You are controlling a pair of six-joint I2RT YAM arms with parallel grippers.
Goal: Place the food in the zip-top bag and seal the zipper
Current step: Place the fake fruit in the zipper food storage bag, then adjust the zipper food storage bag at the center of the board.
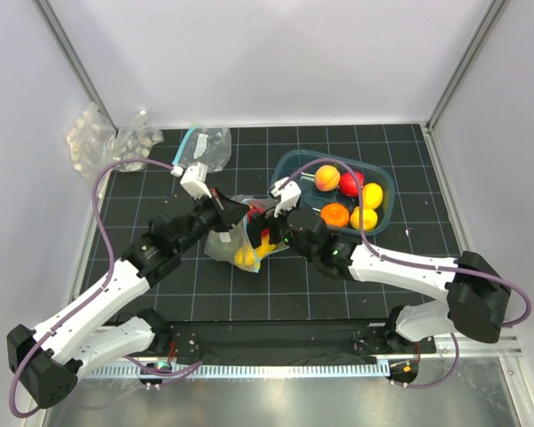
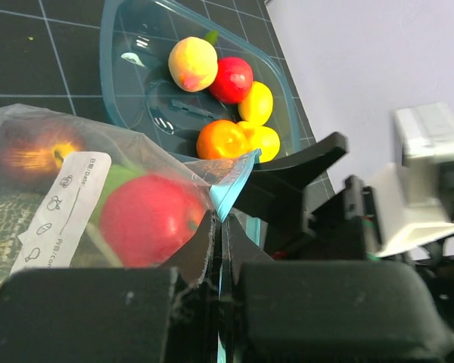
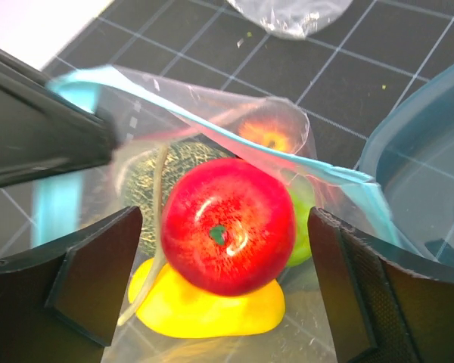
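Observation:
The zip-top bag (image 1: 224, 245) lies mid-table with its mouth held up. My left gripper (image 1: 234, 212) is shut on its teal zipper strip (image 2: 233, 185), jaws pinched together in the left wrist view (image 2: 219, 221). My right gripper (image 3: 227, 283) is open, its fingers (image 3: 98, 272) standing apart on either side of a red apple (image 3: 228, 225). The apple rests in the bag's mouth on a yellow fruit (image 3: 212, 310). The dull-green melon (image 3: 147, 178), a green ball (image 3: 304, 227) and an orange-red fruit (image 3: 268, 136) are also in the bag. In the top view my right gripper (image 1: 265, 224) hangs over the bag.
A teal tray (image 1: 289, 169) at back right holds a peach-coloured fruit (image 1: 327, 178), a red ball (image 1: 351, 184), two yellow lemons (image 1: 371, 196) and an orange (image 1: 335, 214). An empty clear bag (image 1: 206, 147) and packs of white lumps (image 1: 93, 133) lie at back left.

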